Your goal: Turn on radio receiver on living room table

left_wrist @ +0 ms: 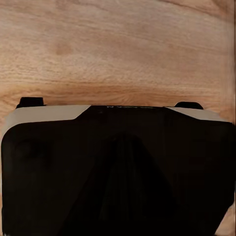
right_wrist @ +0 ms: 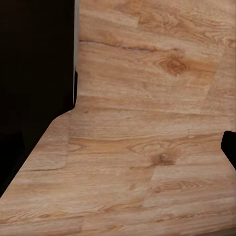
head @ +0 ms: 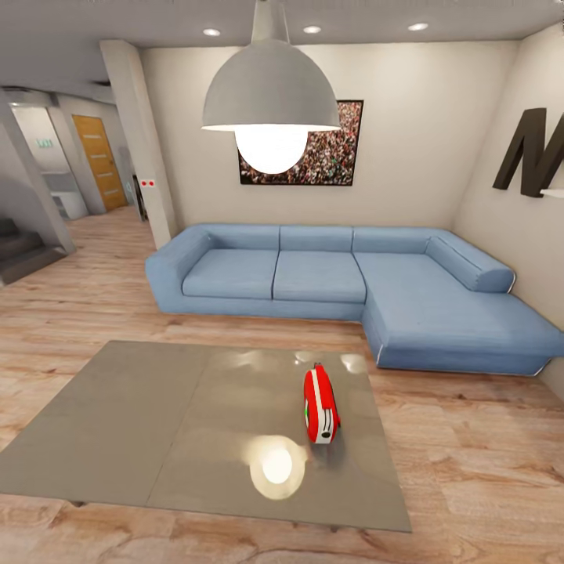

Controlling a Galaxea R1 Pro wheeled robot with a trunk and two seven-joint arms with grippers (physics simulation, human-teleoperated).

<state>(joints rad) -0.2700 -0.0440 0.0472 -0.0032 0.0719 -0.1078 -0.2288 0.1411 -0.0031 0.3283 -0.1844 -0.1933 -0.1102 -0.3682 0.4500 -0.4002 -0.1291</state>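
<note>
Here the red radio receiver (head: 320, 407) stands upright on the low grey coffee table (head: 125, 423), toward the table's right part as the head view shows it, with its narrow white side turned to the camera; the blue corner sofa (head: 352, 286) is behind the table, and a grey pendant lamp (head: 270, 94) hangs above, its light mirrored in the glossy tabletop just beside the radio; whether the radio is already switched on I cannot tell, because no light or dial position is readable at this size; so the scene would fit a radio that waits to be switched and also one that is on already. In the wrist views both cameras look down at the wooden floor (right_wrist: 147, 147), with dark parts of the robot at the edges; the fingers are not clear enough there, so for the left and for the right gripper I cannot tell if they are released or clenched; neither one is seen near the radio, and the radio lies well apart from them.
</note>
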